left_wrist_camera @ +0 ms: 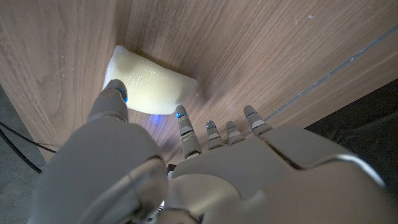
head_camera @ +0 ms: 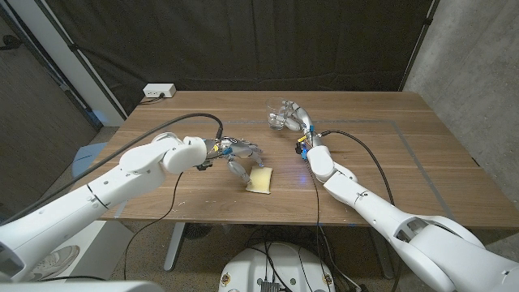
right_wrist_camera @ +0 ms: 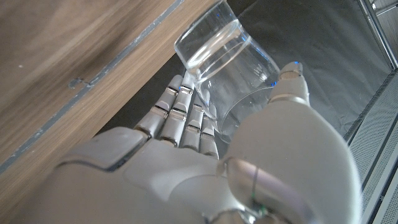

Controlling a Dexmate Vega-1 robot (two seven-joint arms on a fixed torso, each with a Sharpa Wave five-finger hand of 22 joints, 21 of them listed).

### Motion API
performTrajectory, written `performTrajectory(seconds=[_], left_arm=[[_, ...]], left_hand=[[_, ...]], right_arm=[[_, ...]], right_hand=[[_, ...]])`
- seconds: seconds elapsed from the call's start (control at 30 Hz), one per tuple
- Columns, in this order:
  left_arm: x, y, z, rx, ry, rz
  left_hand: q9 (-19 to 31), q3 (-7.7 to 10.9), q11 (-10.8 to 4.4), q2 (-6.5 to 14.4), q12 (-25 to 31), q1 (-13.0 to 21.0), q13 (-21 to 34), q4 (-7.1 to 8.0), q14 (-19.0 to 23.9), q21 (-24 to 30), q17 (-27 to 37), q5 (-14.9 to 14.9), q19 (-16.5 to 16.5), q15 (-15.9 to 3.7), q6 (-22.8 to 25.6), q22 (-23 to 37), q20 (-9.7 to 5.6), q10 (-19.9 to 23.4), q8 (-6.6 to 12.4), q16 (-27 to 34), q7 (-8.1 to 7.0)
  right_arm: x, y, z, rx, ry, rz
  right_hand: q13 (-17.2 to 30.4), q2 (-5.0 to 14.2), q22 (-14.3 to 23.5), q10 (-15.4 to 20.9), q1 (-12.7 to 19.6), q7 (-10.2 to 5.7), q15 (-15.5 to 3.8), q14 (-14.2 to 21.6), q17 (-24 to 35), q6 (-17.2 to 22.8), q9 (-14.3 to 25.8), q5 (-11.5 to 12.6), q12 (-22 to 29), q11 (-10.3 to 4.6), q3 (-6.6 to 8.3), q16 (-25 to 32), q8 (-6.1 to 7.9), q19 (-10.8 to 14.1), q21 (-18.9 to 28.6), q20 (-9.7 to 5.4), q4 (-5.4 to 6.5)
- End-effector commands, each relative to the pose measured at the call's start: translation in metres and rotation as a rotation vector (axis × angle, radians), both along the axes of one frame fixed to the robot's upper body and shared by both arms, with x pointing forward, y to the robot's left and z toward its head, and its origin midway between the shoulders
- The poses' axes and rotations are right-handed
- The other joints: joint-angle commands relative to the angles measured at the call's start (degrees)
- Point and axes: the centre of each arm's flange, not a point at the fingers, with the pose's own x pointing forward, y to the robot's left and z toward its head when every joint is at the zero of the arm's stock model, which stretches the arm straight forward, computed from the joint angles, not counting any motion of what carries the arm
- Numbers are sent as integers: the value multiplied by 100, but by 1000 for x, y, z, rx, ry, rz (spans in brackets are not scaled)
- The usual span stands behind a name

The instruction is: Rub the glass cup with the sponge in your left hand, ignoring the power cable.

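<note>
Left hand (head_camera: 235, 156) open with fingertips on the pale sponge (head_camera: 260, 179), right hand (head_camera: 296, 118) gripping the glass cup (head_camera: 280, 116) above the wooden table (head_camera: 389, 162).

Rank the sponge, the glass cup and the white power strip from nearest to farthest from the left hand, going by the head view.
1. sponge: right at the left hand, at its fingertips.
2. glass cup: across the table to the right, held by the right hand.
3. white power strip: at the table's far left corner.
</note>
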Motion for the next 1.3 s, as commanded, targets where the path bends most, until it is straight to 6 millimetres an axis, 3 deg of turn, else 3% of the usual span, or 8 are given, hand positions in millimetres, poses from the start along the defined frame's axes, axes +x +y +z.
performTrajectory(seconds=[0.03,0.43,0.67,0.9,1.03,1.13,1.27,1.3], left_arm=[[-4,-18,-10,120,-93,11],[-2,-23,-32,169,-178,-1],[-3,-18,-42,125,-278,-29],[-1,-13,-46,119,-299,-17],[-2,-10,-48,94,-336,-33],[-6,-7,-47,44,-397,-46],[-10,-2,-42,-48,-465,-45],[-11,0,-41,-79,-484,-40]], left_hand=[[0,-15,-73,-28,-23,51,19,3,-14,-23,19,65,-18,-44,90,7,-1,12,23,3,6],[-29,-141,-127,-41,-41,89,15,41,11,-55,28,119,-16,-97,-56,8,-59,26,-166,9,28],[-74,-237,-395,227,151,597,-7,31,697,71,5,84,530,-470,2215,12,-247,1060,319,127,213],[-86,-266,-480,288,184,680,-13,50,937,94,8,16,627,-578,2689,14,-305,1337,374,167,335],[-81,-174,-608,510,188,1030,-15,-3,1225,154,9,-142,831,-738,3645,15,-382,1704,548,185,392],[-62,9,-807,792,226,1501,-17,-86,1634,272,-1,-475,1135,-978,4613,16,-558,2214,771,222,652],[-65,55,-840,855,236,1613,-17,-85,1831,325,6,-611,1260,-1048,4741,15,-594,2425,765,261,683],[-65,61,-852,871,226,1636,-14,-72,1894,343,11,-678,1301,-1071,4798,15,-610,2488,763,267,800]], right_arm=[[-1,-3,-1,2,-2,0],[-1,-4,-2,12,1,-4],[-1,-4,-3,16,2,-4],[-2,-4,-4,8,-1,-9],[-3,-4,-4,12,1,-11],[-4,-3,-4,11,-2,-10],[-4,-2,-4,8,-4,-8],[-5,-2,-4,16,-2,-7]], right_hand=[[57,390,18,569,341,-841,-1000,33,17,888,24,26,58,-569,-28,-21,-16,-22,37,-500,3],[72,403,19,571,349,-829,-1002,56,30,910,25,19,80,-563,-34,-61,-26,-26,57,-503,13],[83,422,19,560,364,-835,-1011,76,44,916,26,16,89,-575,-31,-81,-35,-33,68,-516,15],[92,432,20,565,379,-840,-1006,86,60,926,27,10,104,-574,-32,-98,-41,-49,75,-527,15],[97,445,21,580,382,-847,-1005,103,72,942,27,7,115,-567,-31,-99,-41,-45,83,-530,19],[100,452,21,608,387,-853,-1008,109,78,955,28,5,131,-564,-30,-104,-39,-53,85,-534,21],[105,459,22,606,398,-854,-1009,110,87,962,28,2,135,-556,-29,-114,-41,-54,92,-537,19],[107,457,22,603,399,-867,-1005,109,90,973,28,0,136,-560,-31,-118,-39,-56,94,-538,19]])
